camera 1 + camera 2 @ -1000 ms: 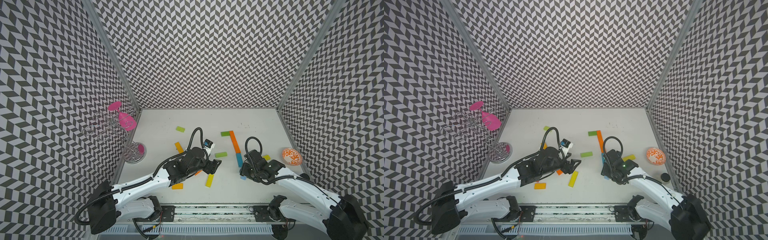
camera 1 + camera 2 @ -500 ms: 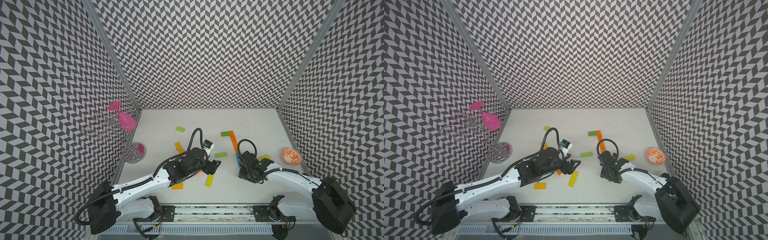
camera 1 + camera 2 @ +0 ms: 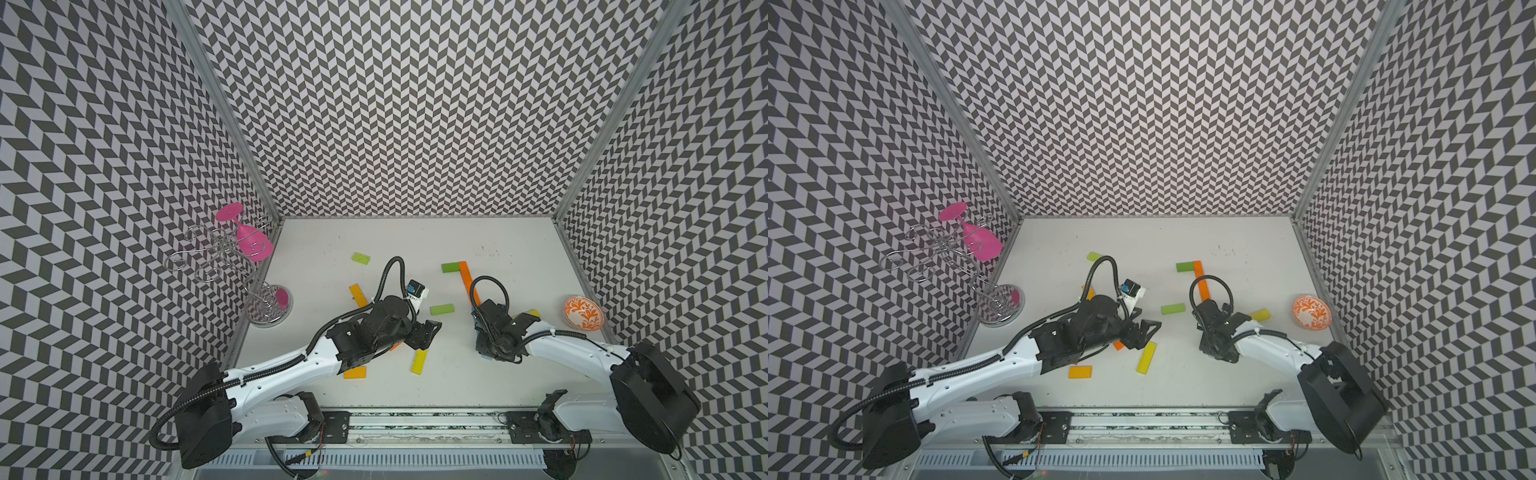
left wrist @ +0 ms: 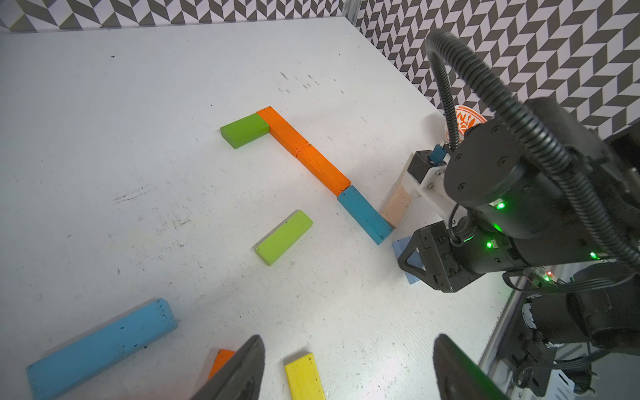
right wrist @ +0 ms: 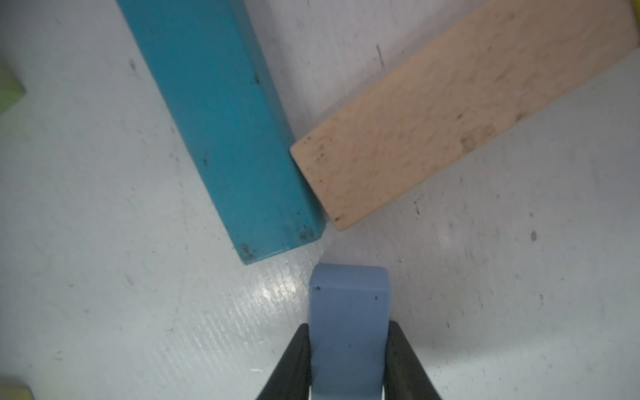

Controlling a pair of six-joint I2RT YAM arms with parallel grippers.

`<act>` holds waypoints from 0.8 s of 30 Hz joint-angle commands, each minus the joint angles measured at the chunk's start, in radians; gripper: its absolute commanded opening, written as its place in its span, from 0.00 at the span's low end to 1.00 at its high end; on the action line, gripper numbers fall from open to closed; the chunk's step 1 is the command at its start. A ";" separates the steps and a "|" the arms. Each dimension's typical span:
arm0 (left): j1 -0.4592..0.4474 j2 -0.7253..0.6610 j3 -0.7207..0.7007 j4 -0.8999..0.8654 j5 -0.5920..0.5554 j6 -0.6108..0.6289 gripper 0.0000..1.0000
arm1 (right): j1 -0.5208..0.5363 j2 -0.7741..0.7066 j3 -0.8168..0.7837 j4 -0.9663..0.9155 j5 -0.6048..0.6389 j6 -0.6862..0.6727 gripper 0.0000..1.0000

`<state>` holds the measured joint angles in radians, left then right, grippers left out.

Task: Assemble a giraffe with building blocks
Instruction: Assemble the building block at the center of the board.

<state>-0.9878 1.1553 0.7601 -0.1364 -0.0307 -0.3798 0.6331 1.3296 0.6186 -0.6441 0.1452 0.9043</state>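
Two jaws of the right gripper (image 5: 348, 327) are pinching a pale blue block (image 5: 348, 294) at bottom centre; left gripper (image 4: 348, 341) is gaping wide.

Both the left arm (image 3: 282, 370) and the right arm (image 3: 573, 345) have smooth white link shells dotted with small screw holes, black joint housings and large black shoulder blocks, mounted on a black-and-silver rail (image 3: 415, 424) at the near edge. A black ribbed cable hose (image 3: 388, 270) runs over each wrist, beside a white camera bracket (image 3: 419, 296) with a blue plug. In the left wrist view, the right arm's round black wrist housing shows recessed screws and green lights (image 4: 498, 206), and the left gripper (image 4: 348, 337) has black wedge-shaped fingers (image 4: 242, 367).
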 commanded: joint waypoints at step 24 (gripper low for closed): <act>0.003 -0.017 -0.005 0.009 -0.005 -0.004 0.77 | 0.016 0.064 0.050 0.016 0.020 -0.083 0.29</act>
<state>-0.9878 1.1553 0.7593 -0.1364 -0.0311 -0.3794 0.6388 1.3720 0.6533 -0.6430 0.1490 0.8299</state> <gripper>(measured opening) 0.774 0.293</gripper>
